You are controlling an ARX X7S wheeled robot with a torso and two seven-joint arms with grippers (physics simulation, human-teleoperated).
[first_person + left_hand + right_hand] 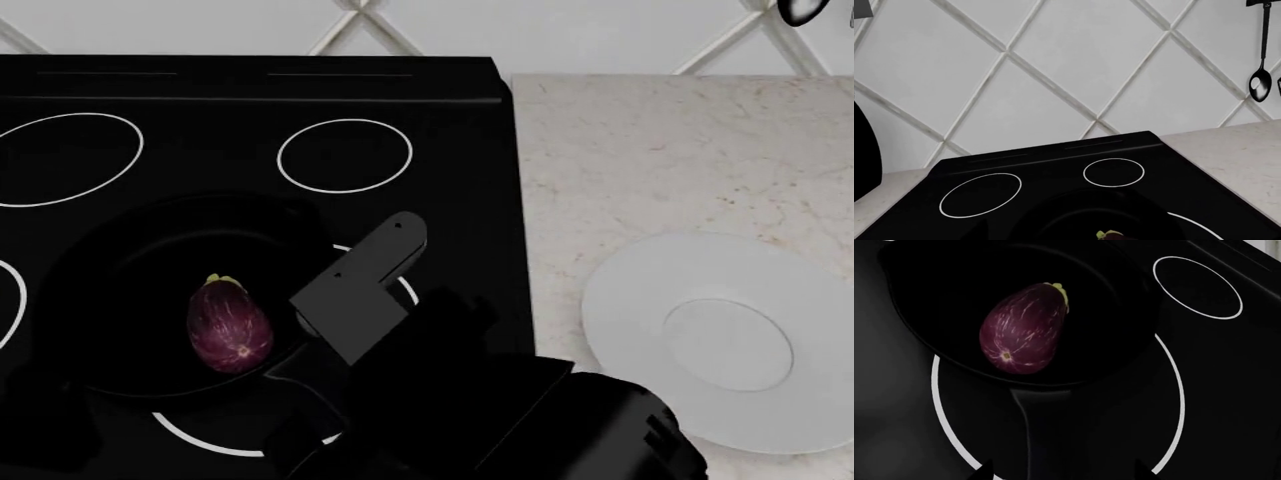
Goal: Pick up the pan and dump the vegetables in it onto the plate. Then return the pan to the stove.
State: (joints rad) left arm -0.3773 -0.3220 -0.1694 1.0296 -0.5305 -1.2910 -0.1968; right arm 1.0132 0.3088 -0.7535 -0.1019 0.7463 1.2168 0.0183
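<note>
1. While the pan (147,300) sits on the stove (441,120), the right gripper (1064,475) hangs just over the pan's handle (1031,430), with the pan bowl directly ahead of it.
2. Only two dark fingertips (984,471) of this gripper show in the right wrist view, one on each side of the handle and apart from it, so the jaws stand open and hold nothing.
3. The handle runs straight from the pan rim toward the gripper; the end of the handle is out of view.
4. The eggplant (1024,327) lies inside the pan, ahead of the gripper and a little to its left.
5. The long axis of the eggplant lies close to the line of the handle, slightly tilted.
6. Its yellow-green stem cap (1059,291) points away from the gripper, toward the back of the stove, and its round end points back toward the gripper.
7. The plate (727,345) rests on the pale counter (641,150), well to the right of the gripper and apart from the stove.
8. The left gripper shows as a dark shape at the lower left edge of the head view; its camera looks over the back burners at the tiled wall (1074,65), where a spoon (1261,82) hangs.
</note>
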